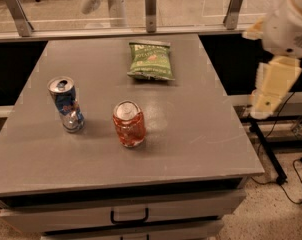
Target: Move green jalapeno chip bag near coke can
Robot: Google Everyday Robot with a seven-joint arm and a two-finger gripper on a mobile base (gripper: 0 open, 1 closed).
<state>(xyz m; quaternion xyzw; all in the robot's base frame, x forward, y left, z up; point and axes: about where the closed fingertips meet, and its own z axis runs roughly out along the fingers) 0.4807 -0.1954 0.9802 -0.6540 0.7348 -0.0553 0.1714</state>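
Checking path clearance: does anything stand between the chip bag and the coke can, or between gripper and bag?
Nothing visible does. Bare table separates the green jalapeno chip bag from the coke can; the gripper hangs beyond the table's right edge, and the blue can stands aside.
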